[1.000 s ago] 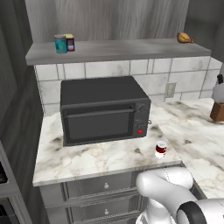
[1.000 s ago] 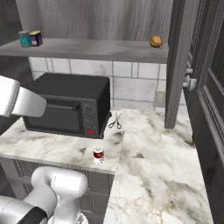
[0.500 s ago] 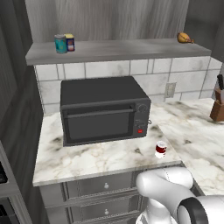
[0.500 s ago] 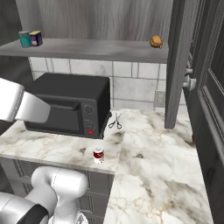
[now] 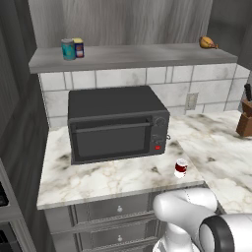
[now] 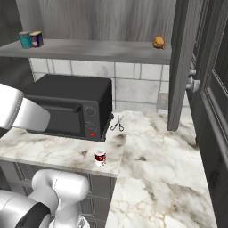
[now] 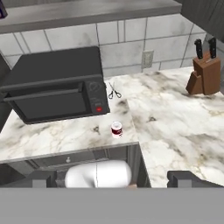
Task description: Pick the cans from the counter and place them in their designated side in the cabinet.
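Left base view: red can with white bands (image 5: 181,168) stands upright on the counter (image 5: 108,177), near its front edge, at 4 o'clock from the black microwave (image 5: 117,122) and clear of it. On the cabinet shelf (image 5: 133,55), far left end, the yellow-topped blue can (image 5: 78,47) stands touching or just beside the teal can (image 5: 68,49). Brown-orange food item (image 5: 208,43) sits at the shelf's right end. Knife block (image 5: 244,119) at 3 o'clock on the counter.

Right base view: red can (image 6: 100,157) at 5 o'clock from the microwave (image 6: 71,106), upright, nothing touching it. Scissors (image 6: 117,123) lie flat just right of the microwave, near the tiled wall. Blue can (image 6: 37,38) and teal can (image 6: 25,39) side by side at the shelf's left end; food item (image 6: 159,42) at the right, next to the open cabinet door (image 6: 181,62).

Hand view: gripper (image 7: 112,179) spread wide, holding nothing; finger tips (image 7: 187,178) at 5 and 7 o'clock at the bottom. Red can (image 7: 116,129) sits near centre, well apart from the fingers. Scissors (image 7: 114,91) at 12 o'clock from the can; knife block (image 7: 203,73) at 2 o'clock.
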